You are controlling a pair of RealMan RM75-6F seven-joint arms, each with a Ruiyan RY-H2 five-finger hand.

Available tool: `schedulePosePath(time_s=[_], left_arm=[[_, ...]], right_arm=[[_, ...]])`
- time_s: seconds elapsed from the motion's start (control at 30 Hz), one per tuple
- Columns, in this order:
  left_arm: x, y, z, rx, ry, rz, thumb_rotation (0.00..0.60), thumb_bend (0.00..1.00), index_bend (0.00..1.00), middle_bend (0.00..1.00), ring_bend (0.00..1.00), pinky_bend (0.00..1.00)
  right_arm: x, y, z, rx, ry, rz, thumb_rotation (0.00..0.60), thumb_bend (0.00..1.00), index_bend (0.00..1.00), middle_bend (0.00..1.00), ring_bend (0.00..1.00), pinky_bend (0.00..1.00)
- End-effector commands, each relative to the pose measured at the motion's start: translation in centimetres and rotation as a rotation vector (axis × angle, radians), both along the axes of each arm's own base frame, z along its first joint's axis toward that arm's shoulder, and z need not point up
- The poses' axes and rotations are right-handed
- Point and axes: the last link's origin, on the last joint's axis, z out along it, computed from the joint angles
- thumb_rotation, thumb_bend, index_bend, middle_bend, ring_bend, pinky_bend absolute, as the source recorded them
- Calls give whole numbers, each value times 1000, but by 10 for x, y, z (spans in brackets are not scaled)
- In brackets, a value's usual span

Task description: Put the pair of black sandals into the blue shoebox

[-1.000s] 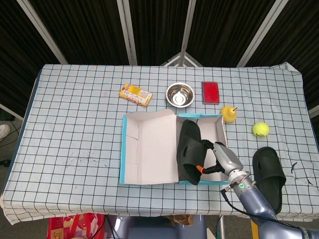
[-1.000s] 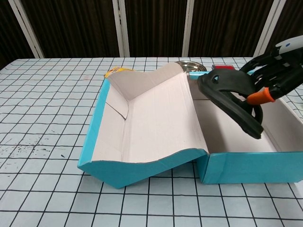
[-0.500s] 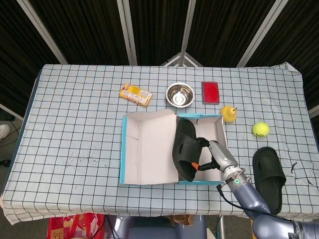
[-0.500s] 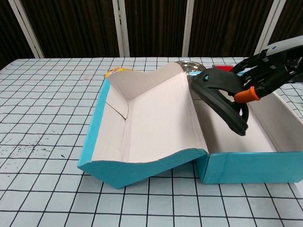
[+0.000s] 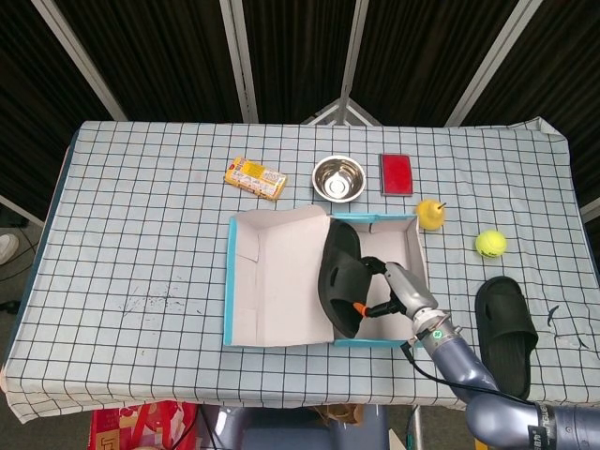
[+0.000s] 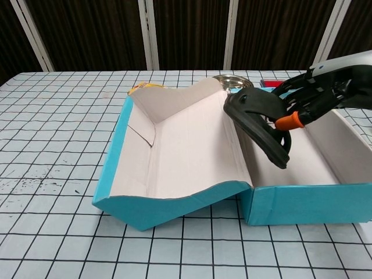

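The right hand (image 6: pixel 317 93) holds one black sandal (image 6: pixel 258 125) by its strap, fingers (image 6: pixel 290 102) clamped, hanging over the blue shoebox (image 6: pixel 302 200). Light, floppy rubber; the strap seems the surest hold. The other sandal (image 5: pixel 504 333) lies on the bench right of the fingers.

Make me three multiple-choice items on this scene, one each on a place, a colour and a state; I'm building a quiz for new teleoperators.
1. Where is the second sandal?
A. on the table, right of the shoebox
B. inside the shoebox
C. beside the steel bowl

2. What colour is the ball?
A. red
B. yellow-green
C. blue

3. What is the right hand doing?
A. resting open on the table
B. holding a sandal over the box
C. pressing the lid shut

Key: 1 A, it lies on the cloth past the shoebox; 2 B, as seen from the head view; 3 B, the held sandal hangs above the open box.
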Motion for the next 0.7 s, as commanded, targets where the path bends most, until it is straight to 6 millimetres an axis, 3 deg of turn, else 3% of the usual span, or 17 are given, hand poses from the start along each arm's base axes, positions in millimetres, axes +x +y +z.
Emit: schedulePosePath(time_s=[0.03,0.7], left_arm=[[0,0,0,0,1,0,600,504,159,34,0,117],[1,0,-2,-6,6,0,600,504,159,35,0,117]], right_arm=[[-3,0,-4,11,-8,1,600,479,684,534,262,0],[-25,-4,-11,-37,93,37,600,481,705,543,266,0]])
